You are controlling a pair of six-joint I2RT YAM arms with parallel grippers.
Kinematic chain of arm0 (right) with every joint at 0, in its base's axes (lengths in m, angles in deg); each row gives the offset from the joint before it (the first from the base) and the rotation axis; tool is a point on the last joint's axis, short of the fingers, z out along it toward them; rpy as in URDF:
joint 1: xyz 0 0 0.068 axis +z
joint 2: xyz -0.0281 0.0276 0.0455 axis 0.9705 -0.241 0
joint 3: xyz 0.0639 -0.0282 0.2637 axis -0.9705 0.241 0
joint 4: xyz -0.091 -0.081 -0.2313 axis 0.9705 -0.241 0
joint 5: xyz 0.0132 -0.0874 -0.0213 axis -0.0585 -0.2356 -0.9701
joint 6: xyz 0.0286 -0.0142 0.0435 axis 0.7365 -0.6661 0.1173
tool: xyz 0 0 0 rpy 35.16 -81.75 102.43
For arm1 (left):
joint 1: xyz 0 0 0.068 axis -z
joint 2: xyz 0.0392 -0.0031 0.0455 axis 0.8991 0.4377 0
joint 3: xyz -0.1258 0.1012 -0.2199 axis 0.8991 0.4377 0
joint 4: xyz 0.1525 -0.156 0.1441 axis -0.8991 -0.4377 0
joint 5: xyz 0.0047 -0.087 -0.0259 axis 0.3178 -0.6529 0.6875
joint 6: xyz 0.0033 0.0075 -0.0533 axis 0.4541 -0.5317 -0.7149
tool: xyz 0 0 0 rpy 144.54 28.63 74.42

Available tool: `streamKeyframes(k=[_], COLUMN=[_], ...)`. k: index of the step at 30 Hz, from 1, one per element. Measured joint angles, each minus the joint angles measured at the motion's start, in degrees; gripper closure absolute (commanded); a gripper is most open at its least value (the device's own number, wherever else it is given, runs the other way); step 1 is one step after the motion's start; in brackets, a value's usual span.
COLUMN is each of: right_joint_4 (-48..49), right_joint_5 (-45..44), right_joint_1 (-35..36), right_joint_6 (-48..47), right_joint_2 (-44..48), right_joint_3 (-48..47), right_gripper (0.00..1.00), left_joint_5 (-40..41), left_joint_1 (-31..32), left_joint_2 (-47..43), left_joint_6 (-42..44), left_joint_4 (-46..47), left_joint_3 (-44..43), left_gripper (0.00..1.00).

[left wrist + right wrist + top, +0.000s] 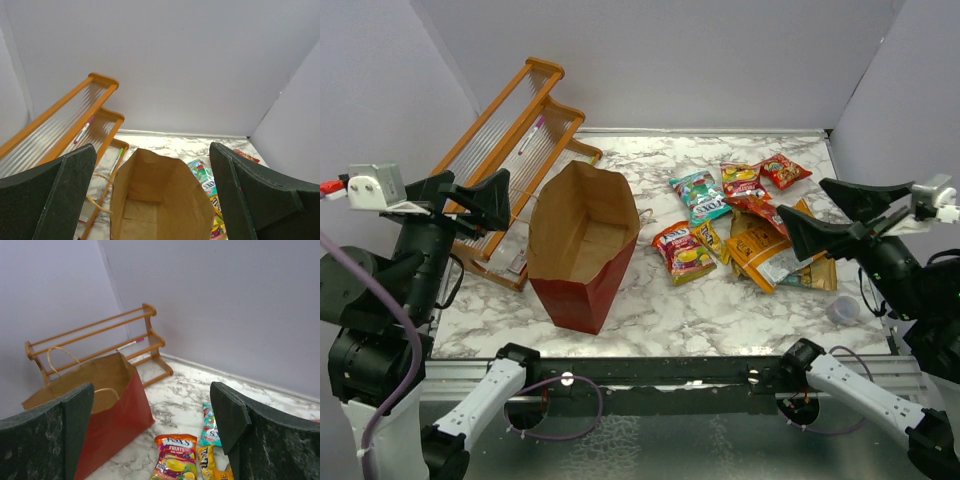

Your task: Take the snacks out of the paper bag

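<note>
**Bag looks emptied; both claws free**

My left gripper [152,147] and right gripper [152,386] both stand with jaws wide apart, holding nothing. The paper bag [580,295] stands mouth-up at lower centre-left, nearer my left arm, showing only bare brown floor. The snacks [740,225] lie scattered centre-right, nearer my right.

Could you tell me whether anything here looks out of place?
A pen lies on the wooden rack, and a small clear round thing sits alone by the right edge of the table, apart from the snacks.
</note>
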Motion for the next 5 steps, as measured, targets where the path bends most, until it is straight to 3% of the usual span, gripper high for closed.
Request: streamKeyframes(k=[5], right_joint_4=[-1.2], right_joint_5=[0.2], right_joint_1=[0.0], right_joint_6=[-0.7], right_joint_2=[1.5], right_joint_3=[-2.7], right_gripper=[0.01], left_joint_5=[-0.3], left_joint_1=[4.5], left_joint_2=[-2.1], left_joint_6=[2.8], left_joint_4=[0.2], left_joint_3=[-0.7], left_gripper=[0.01])
